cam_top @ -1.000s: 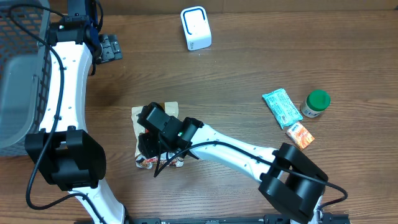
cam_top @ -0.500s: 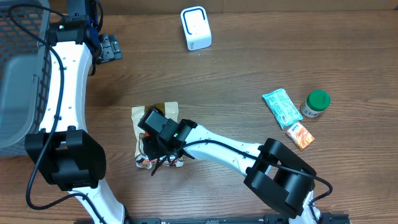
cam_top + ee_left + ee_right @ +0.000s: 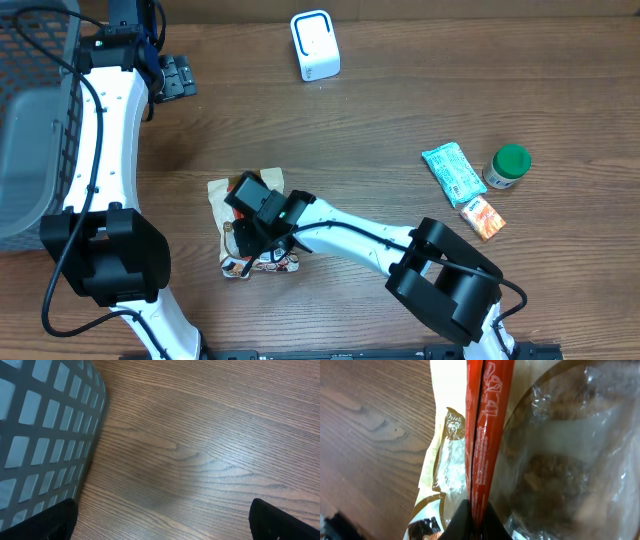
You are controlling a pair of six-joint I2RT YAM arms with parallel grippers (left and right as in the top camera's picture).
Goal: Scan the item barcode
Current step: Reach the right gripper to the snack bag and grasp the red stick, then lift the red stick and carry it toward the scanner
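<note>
Red seam of the snack bag sits clamped in your right gripper, arm stretched low across the table. Your left gripper hangs beside the basket, jaws spread wide.

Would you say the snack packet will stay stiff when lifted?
The snack packet probably flops; its clear film looks crinkled. Likely light, being thin film. Pinched at its red strip by the right tool, it may sag.

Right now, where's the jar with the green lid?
In the overhead view, the green-lidded jar sits far right, beside the teal packet and near the orange packet.
</note>
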